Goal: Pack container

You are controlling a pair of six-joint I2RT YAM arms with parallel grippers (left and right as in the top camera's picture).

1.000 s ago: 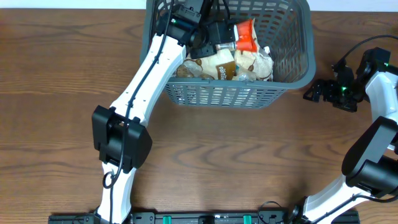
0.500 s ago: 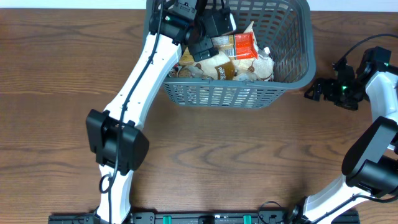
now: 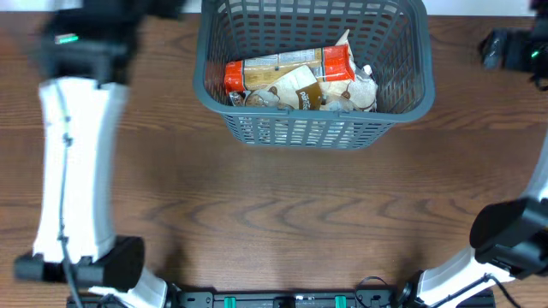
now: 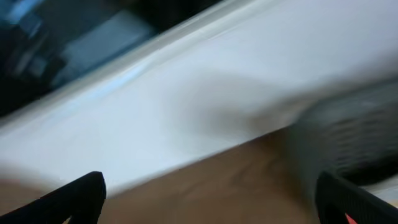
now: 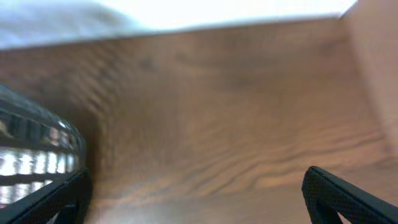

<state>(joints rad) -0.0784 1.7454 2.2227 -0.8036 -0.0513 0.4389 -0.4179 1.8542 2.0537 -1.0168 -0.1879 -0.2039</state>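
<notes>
Container (image 3: 317, 128) holds the snack packets (image 3: 291, 77), likely why left gripper (image 4: 214, 202) and right gripper (image 5: 202, 199) hang spread, empty, well clear.

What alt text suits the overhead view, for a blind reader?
A dark grey basket on a wooden table holds snack packets, a long orange-ended packet on top. The left arm and right arm stand at the sides.
</notes>
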